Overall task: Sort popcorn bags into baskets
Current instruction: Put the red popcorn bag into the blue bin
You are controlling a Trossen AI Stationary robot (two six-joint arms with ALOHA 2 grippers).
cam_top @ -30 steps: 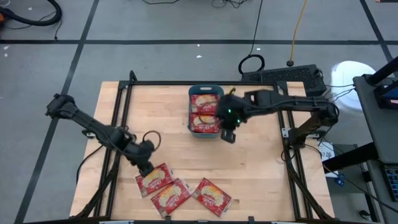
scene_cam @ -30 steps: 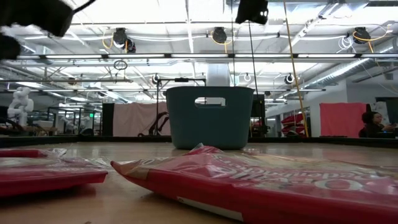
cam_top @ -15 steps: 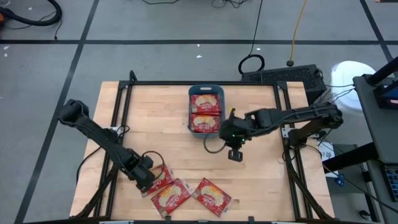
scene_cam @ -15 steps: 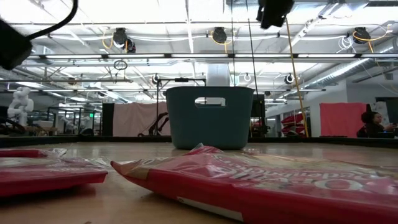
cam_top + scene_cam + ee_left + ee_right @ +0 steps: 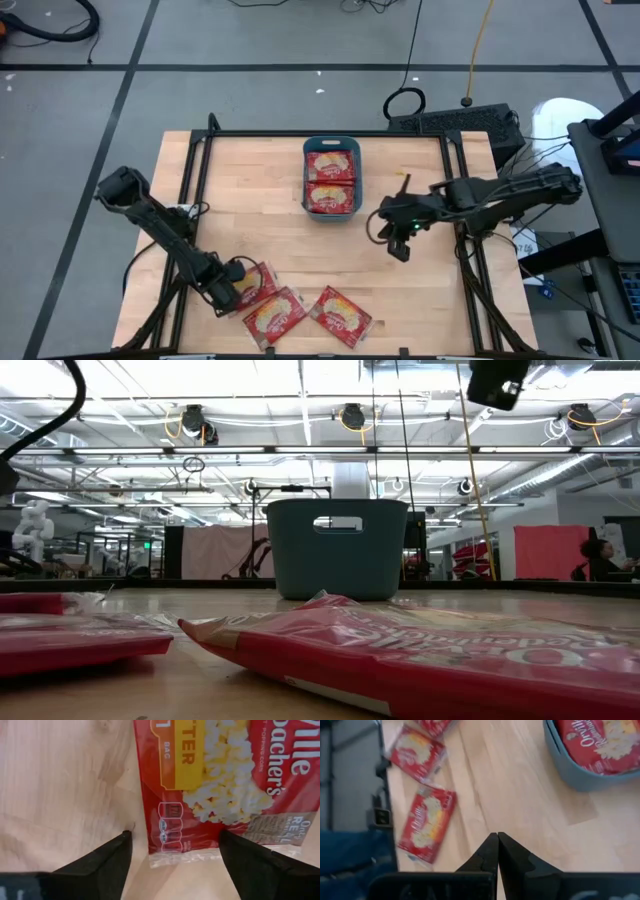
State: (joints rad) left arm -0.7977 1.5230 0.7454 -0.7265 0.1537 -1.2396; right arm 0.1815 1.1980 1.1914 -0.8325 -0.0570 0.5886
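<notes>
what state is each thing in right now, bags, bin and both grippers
left gripper: open, fingers straddling the end of the leftmost loose bag
leftmost popcorn bag: flat on the table, face up, not gripped
two other loose popcorn bags: flat on the table, face up
teal bin: upright, two popcorn bags lying face up inside
right gripper: shut, empty, over bare table beside the bin
</notes>
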